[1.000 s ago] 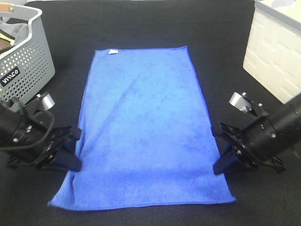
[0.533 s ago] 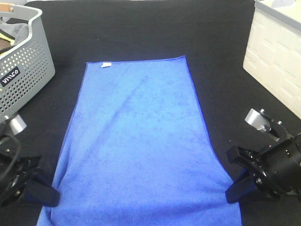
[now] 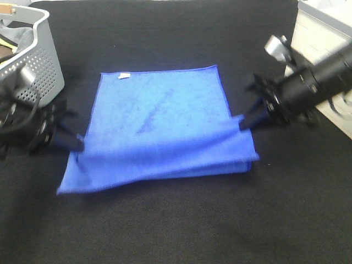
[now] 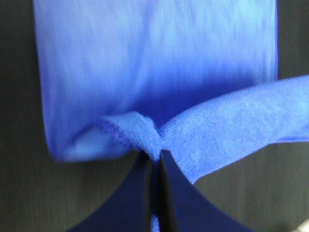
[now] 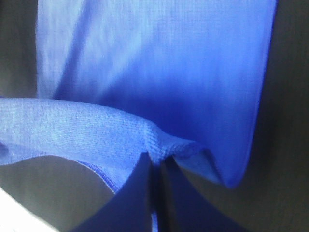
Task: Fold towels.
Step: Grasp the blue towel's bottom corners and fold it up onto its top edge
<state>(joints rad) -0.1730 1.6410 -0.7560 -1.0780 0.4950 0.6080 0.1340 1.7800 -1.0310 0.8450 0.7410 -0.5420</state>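
Note:
The royal-blue towel (image 3: 159, 121) lies on the black table, its near half lifted. Its white tag (image 3: 125, 76) sits on the far short edge. My left gripper (image 3: 77, 145) is shut on the towel's left side edge. My right gripper (image 3: 242, 122) is shut on the right side edge. Both hold the raised side edges above the table. The near end hangs nearest the camera.
A grey perforated basket (image 3: 27, 71) stands at the far left, close behind my left arm. A white crate (image 3: 324, 60) stands at the far right, beside my right arm. Black table surface (image 3: 176, 225) lies in front of the towel.
Both grippers have lifted the towel's side edges and carried them away from the camera. The towel's near end now hangs at the front.

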